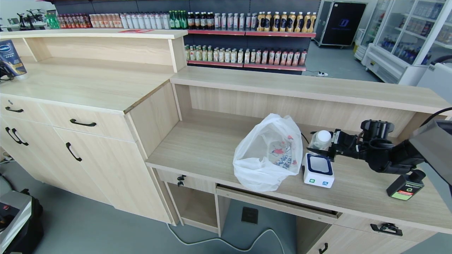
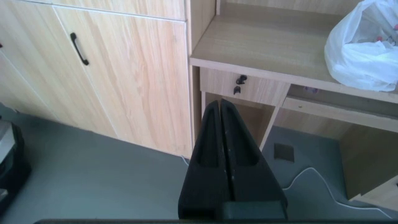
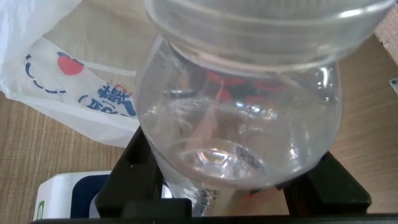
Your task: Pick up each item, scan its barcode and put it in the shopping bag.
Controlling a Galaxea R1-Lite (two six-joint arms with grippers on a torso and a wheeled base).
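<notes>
Clamped in the right gripper (image 1: 324,147) just above the scanner (image 1: 318,170), right of the shopping bag (image 1: 265,155), the smooth clear bottle (image 1: 322,138) may slip or hide its barcode; the left gripper (image 2: 220,107) hangs closed.

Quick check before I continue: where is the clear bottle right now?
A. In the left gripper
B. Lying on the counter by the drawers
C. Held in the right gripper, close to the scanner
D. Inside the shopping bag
C: the right gripper is shut on the bottle, holding it off the counter close by the scanner, beside the shopping bag and not in it.
</notes>
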